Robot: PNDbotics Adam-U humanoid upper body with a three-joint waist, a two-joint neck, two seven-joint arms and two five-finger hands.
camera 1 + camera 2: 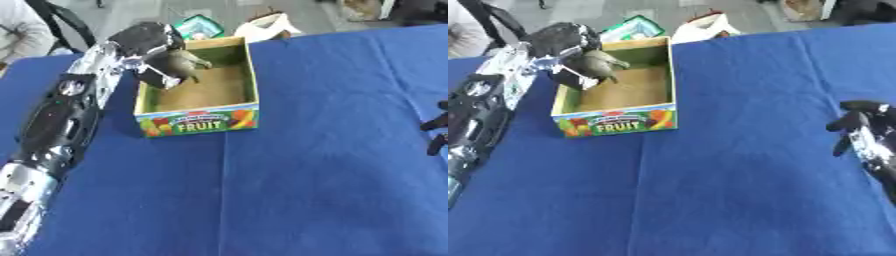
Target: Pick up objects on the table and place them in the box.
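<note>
An open cardboard box (199, 121) with "FRUIT" printed on its front stands on the blue table at the upper left. My left hand (156, 50) is over the box's left wall, fingers curled round a small olive-grey object (187, 62) that looks like a toy animal and hangs above the box's inside. The box's brown floor (210, 87) shows nothing else lying in it. My right hand (864, 127) hovers over the right side of the table, fingers relaxed, holding nothing.
A blue cloth (306, 175) covers the whole table. Beyond the far edge lie a green packet (198, 26) and a white bag (267, 25) on the floor. A person's sleeve shows at the top left corner.
</note>
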